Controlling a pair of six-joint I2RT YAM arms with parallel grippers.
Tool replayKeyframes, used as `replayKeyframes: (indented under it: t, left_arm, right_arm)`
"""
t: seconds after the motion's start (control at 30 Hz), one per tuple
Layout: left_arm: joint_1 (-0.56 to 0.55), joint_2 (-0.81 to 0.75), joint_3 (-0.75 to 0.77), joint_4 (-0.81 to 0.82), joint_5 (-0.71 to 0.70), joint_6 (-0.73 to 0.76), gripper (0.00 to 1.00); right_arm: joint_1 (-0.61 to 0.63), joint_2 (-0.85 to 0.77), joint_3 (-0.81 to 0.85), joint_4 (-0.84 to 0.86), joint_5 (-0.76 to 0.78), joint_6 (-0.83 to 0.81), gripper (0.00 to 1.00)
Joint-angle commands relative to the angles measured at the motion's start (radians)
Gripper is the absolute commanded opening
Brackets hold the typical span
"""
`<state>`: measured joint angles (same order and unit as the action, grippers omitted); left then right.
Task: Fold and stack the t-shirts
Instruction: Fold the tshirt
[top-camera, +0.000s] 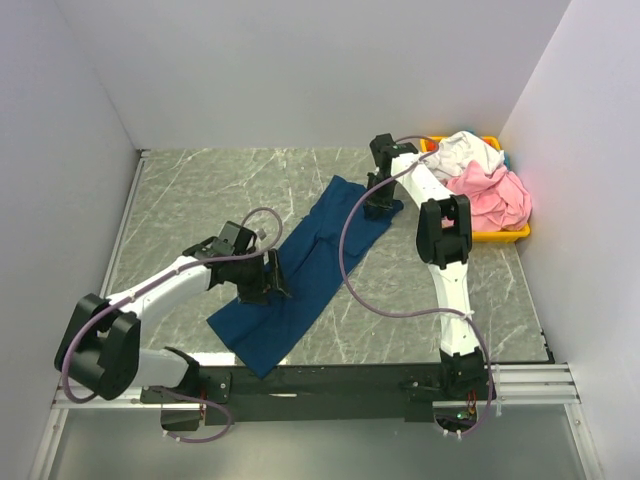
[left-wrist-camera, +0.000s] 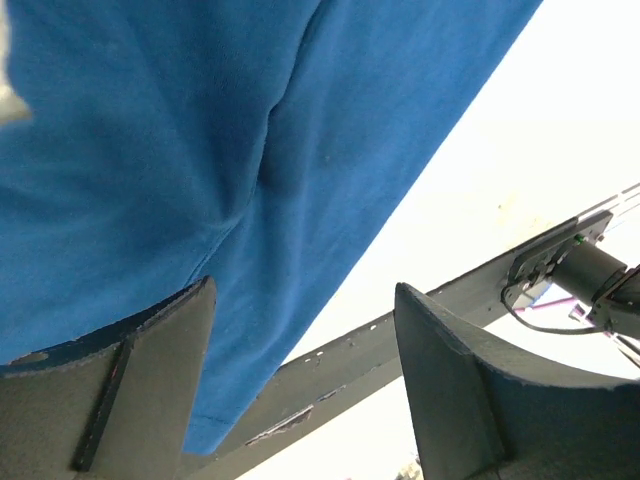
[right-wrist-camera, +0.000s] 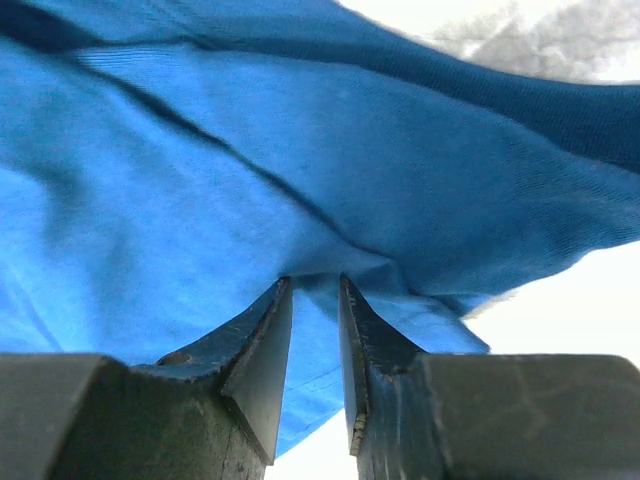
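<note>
Marbled tabletop (top-camera: 200, 190) under both sets of jaws, with a navy shirt (top-camera: 310, 265) spread between them.
The navy shirt lay as a long diagonal strip, its far end at the right jaws and its left edge under the left jaws, the near end lying past them. The yellow bin (top-camera: 510, 235) sat to the right of the right jaws, well apart from the left jaws. The pink shirt (top-camera: 495, 195) and white shirt (top-camera: 465, 152) were heaped in it, the white one farther back. The right jaws were narrow, part open just over the navy cloth, holding nothing. The left jaws stood wide over the shirt's edge, gripping nothing.
</note>
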<state>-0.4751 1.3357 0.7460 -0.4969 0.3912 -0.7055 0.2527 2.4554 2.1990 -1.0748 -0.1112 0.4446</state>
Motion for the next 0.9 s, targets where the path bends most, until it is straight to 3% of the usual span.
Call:
replayKeyframes:
  t: [0.0, 0.23, 0.43, 0.7, 0.87]
  left_arm:
    - [-0.002, -0.043, 0.033, -0.054, -0.063, -0.017, 0.78]
    - [-0.003, -0.035, -0.02, -0.088, -0.121, -0.015, 0.78]
    - [-0.003, -0.041, -0.079, -0.065, -0.121, -0.026, 0.79]
    - [-0.003, 0.014, -0.106, 0.003, -0.103, -0.031, 0.79]
    - [-0.003, 0.057, -0.106, 0.024, -0.095, -0.025, 0.79]
  right_arm:
    - [0.011, -0.107, 0.004, 0.044, -0.024, -0.009, 0.33]
    - [0.046, -0.268, -0.177, 0.073, -0.012, -0.03, 0.34]
    - [0.117, -0.306, -0.359, 0.096, -0.034, -0.02, 0.34]
    - [0.149, -0.274, -0.421, 0.134, -0.042, 0.017, 0.34]
    - [0.149, -0.19, -0.34, 0.079, 0.03, 0.045, 0.34]
